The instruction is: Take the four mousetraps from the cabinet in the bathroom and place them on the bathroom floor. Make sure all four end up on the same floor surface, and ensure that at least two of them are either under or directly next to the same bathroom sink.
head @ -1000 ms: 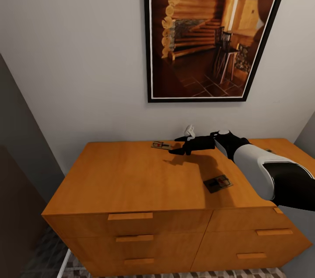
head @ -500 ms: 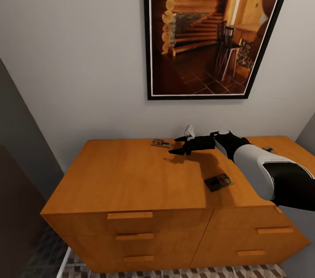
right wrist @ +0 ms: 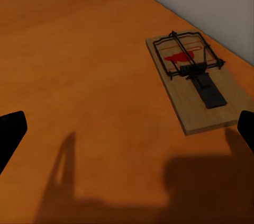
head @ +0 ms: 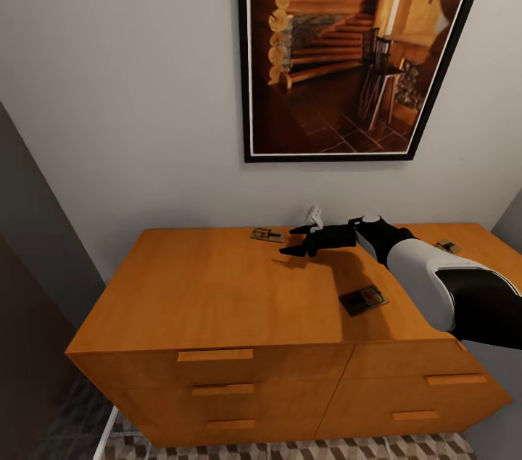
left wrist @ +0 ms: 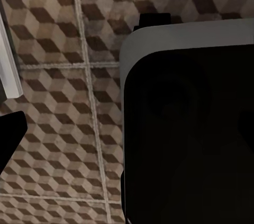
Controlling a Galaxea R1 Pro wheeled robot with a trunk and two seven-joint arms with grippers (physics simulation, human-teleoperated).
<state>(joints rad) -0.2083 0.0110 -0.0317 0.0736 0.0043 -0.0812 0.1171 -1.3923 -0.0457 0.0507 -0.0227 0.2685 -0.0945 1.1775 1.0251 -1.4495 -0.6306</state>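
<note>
orange-brown wood: the cabinet (head: pixel 217 293) sits against a grey wall, two columns of drawers w/ slim bar handles on the front. we count three mousetraps on its top in the head view. far trap (head: pixel 267 235) lies flat near the back edge, close to the wall. near trap (head: pixel 362 300) lies flat toward the front, in the shadow of our right arm. third trap (head: pixel 447 246) lies well off to the right on the same orange top.

our right gripper (head: pixel 297 240) is held out over the cabinet top, just beside the far trap & not touching it. its two black fingers stand apart w/ nothing between them. in the right wrist view the far trap (right wrist: pixel 196 78) shows as a tan board w/ black wire bar & red mark, lying flat beside the wall; the black fingertips (right wrist: pixel 10 131) sit wide at either edge of that view, their shadow on the wood below.

above the cabinet hangs a black-framed picture (head: pixel 355 47) of a log-cabin room.

left wrist view: cube-pattern floor tiles (left wrist: pixel 58 128) w/ pale grout lines, next to a big dark rounded part of our own body (left wrist: pixel 190 128). one black fingertip (left wrist: pixel 10 134) of the left gripper pokes in at the edge; can't tell if that gripper is apart or together.

a strip of the same floor (head: pixel 348 449) shows below the cabinet front in the head view.
</note>
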